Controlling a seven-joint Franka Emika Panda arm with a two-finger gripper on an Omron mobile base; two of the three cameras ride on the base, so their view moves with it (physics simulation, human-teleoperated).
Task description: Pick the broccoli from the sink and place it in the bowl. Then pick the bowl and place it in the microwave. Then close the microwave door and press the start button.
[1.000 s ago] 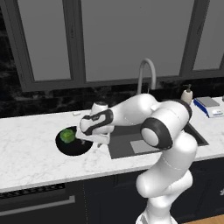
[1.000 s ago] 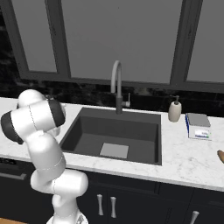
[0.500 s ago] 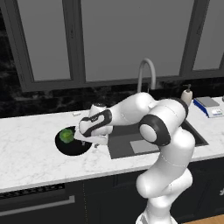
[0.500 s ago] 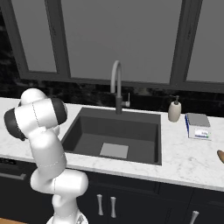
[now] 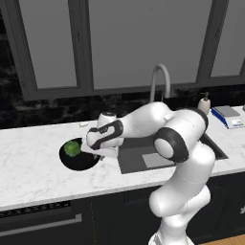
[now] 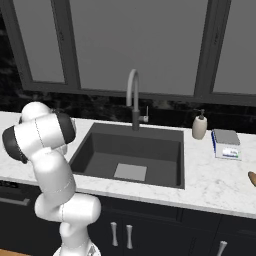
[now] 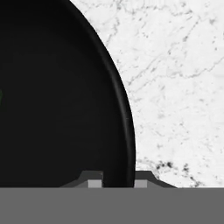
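Broccoli (image 5: 72, 148) lay in the bowl (image 5: 79, 163) on the table (image 5: 33, 174). My pincer (image 7: 115, 183) gripped the bowl's right rim, one finger each side.

Green broccoli (image 5: 72, 148), glossy black bowl (image 5: 79, 161), white-veined marble counter (image 5: 33, 170)

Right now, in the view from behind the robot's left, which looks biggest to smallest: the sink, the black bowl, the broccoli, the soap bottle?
1. the sink, partly hidden by the arm
2. the bowl
3. the soap bottle and the broccoli: too alike to rank, and the bottle stands farther off.
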